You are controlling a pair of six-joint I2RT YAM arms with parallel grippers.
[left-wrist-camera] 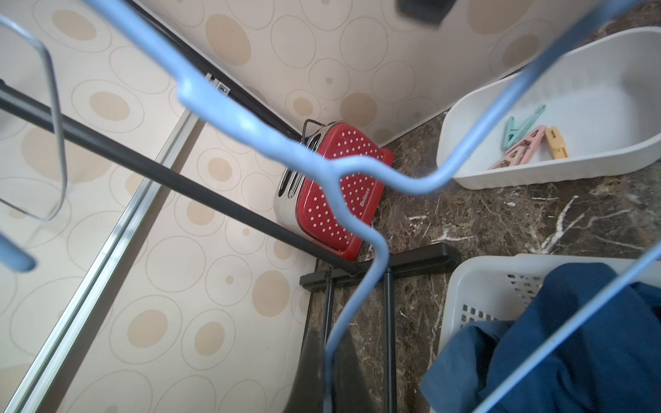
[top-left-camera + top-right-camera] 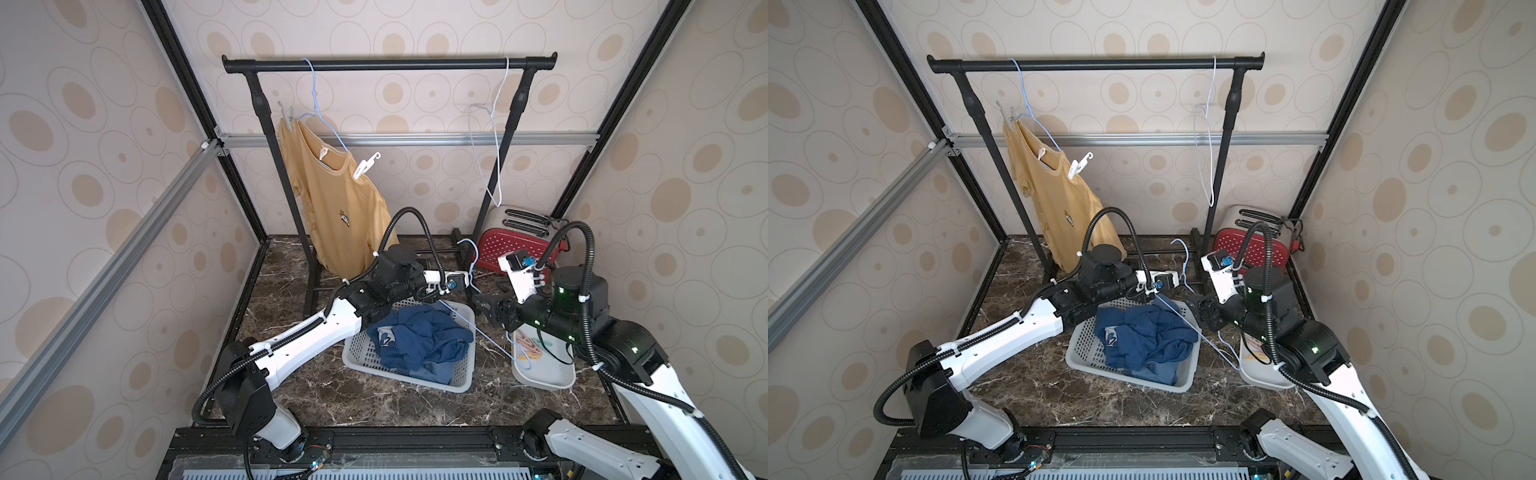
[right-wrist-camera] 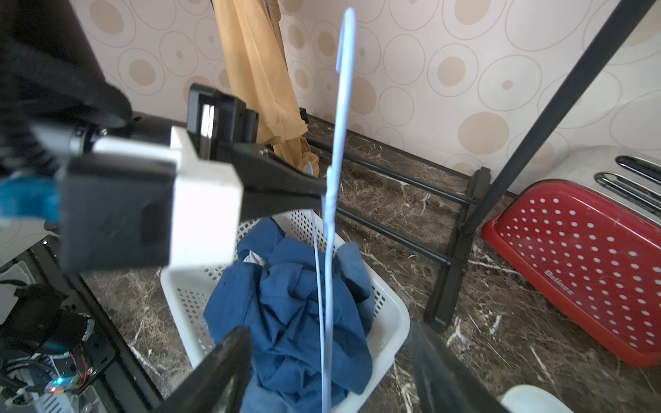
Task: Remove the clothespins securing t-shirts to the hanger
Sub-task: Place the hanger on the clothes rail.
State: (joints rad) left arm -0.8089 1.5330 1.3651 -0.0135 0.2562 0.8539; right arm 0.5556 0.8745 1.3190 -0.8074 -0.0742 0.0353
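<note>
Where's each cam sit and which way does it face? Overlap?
Top views: high front, looking down at rack; left arm and right arm show.
Left wrist: faces toaster corner through blue hanger; own fingers at edge.
Right wrist: faces basket and left gripper, shut on hanger; own jaws open.
Shared: both wrists see toaster, basket, hanger.

Mustard-yellow tee [image 2: 332,199], sm. dark chest graphic; white peg [image 2: 365,165] at shoulder. Navy tees [image 2: 419,340] in white perforated basket [image 2: 361,365]. Pale blue hanger [image 1: 250,128]; black rail [image 2: 386,64]. White tray [image 1: 608,82]: teal peg [image 1: 524,123], pink pegs [image 1: 518,151], yellow peg [image 1: 557,143]. Toaster [image 1: 336,203] red w/ white polka dots, chrome top. Tabletop [image 2: 332,399] dk brown marble, white veins. Wallpaper [image 2: 83,166] cream, tan ovals. Robot arms [image 2: 307,340] white shells, blk joints, blk ribbed hoses.
</note>
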